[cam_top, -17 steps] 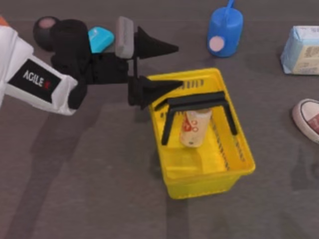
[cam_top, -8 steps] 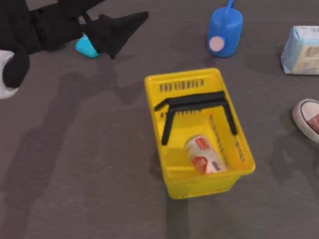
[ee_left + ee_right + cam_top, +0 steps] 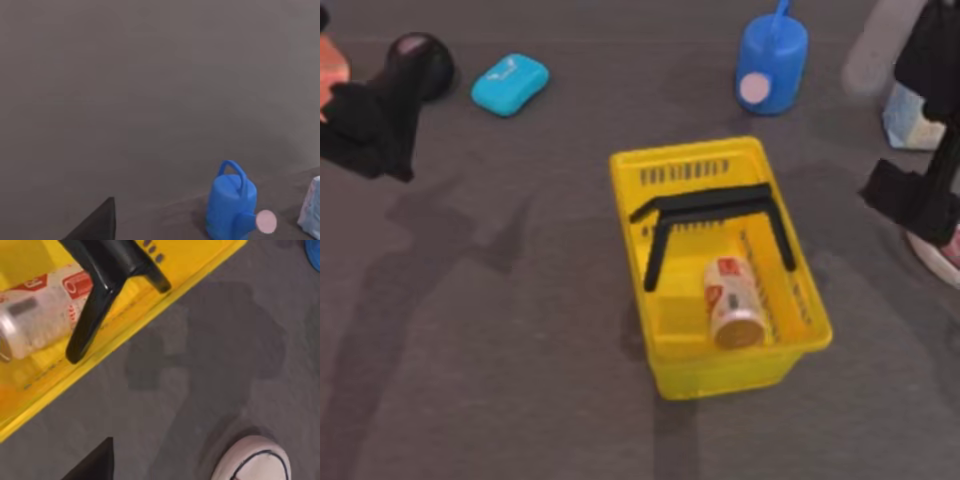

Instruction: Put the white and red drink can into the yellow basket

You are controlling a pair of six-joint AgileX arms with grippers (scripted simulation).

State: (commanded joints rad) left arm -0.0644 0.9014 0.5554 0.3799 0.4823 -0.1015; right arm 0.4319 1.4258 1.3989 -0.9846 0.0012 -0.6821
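The white and red drink can [image 3: 733, 300] lies on its side inside the yellow basket [image 3: 685, 150], near the front right corner, with one dull gold end facing forward. The black handle [image 3: 710, 205] stands up across the basket. My left gripper [image 3: 385, 150] is far off at the table's back left, open and empty; one dark fingertip [image 3: 102, 222] shows in its wrist view. At the right edge, beside the basket, my right gripper [image 3: 895, 200] hovers open and empty. The right wrist view takes in the can [image 3: 40, 320] and the basket's rim [image 3: 165, 300].
A blue watering can [image 3: 772, 62] stands behind the basket. A cyan block [image 3: 510, 82] and a black round object [image 3: 420, 60] lie at the back left. A pale carton [image 3: 910, 125] and a white shoe [image 3: 940, 250] sit under the right arm.
My left gripper has pulled back from the basket to the far left. The can has dropped and rolled to the basket's front right. My right arm has come into view at the right.
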